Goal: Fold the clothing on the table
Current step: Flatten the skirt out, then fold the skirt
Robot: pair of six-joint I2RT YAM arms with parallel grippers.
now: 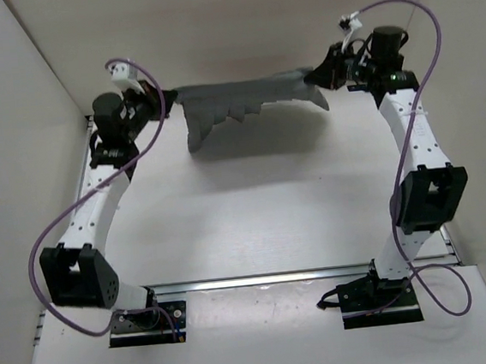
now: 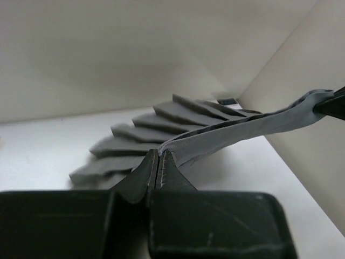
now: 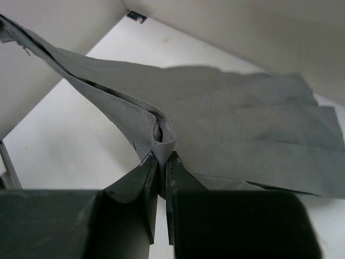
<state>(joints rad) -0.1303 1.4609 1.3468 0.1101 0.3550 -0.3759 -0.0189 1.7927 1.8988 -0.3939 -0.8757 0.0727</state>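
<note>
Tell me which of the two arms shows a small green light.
The right arm: a green light glows near its wrist, while the left arm shows none.

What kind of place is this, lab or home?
Likely a robot lab test cell, not a home: white table with a metal rail, plain white walls boxing it in, left arm and right arm bolted at the near edge.

grey pleated skirt (image 1: pixel 235 97): 1 | white counter (image 1: pixel 256 224): 1 | arms: 2 (left arm (image 1: pixel 98 196), right arm (image 1: pixel 417 135)) | purple cables (image 1: pixel 37 262): 2 | base plates (image 1: pixel 149 323): 2
</note>
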